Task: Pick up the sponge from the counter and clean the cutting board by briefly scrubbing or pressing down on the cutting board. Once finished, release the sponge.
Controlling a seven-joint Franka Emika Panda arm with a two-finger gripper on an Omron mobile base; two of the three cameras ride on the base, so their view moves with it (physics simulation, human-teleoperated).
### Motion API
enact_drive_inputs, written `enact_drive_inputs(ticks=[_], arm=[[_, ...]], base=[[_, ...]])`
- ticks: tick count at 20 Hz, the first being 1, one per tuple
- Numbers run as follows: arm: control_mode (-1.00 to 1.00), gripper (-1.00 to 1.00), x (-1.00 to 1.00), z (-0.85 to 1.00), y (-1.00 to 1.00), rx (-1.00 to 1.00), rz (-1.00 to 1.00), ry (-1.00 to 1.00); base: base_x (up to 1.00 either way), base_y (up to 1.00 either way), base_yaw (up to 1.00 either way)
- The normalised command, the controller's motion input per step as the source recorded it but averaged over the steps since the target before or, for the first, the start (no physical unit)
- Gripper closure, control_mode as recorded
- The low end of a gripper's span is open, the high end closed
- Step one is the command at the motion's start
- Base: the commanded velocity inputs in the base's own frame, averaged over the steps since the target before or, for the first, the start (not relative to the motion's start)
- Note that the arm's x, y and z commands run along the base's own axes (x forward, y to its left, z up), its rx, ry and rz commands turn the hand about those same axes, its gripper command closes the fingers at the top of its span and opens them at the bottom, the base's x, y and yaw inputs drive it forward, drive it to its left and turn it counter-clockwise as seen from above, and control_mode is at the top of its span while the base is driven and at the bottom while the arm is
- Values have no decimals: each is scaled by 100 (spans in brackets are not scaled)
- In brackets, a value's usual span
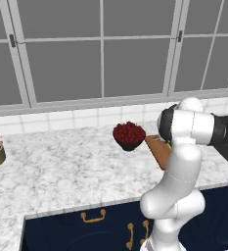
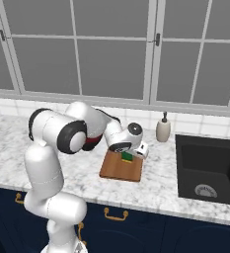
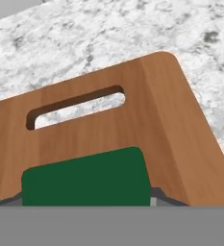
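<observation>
Under tool (image 2: 129, 155): sponge (image 3: 86, 178) on cutting board (image 3: 171, 120)

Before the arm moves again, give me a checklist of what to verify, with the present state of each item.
1. Sponge over the cutting board, not the bare counter: ok, the hand view shows wood all round it.
2. Sponge between the gripper fingers: ok, it sits right at the gripper.
3. Sponge pressed flat on the wood: cannot tell, the contact is hidden.
4. Grip firm: cannot tell, the fingertips are barely seen.
5. Board lying flat on the counter: ok.
6. Bowl of red fruit off the board: ok, it sits on the counter beside the board.
</observation>
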Motion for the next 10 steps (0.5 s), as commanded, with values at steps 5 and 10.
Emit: enact_drive_inputs(ticks=[5,10], arm=[[-100,100,-86,-12,36,-6,-1,-18],[-100,100,-92,-19,36,-1,-7,-17]], base=[[0,0,0],[0,0,0]])
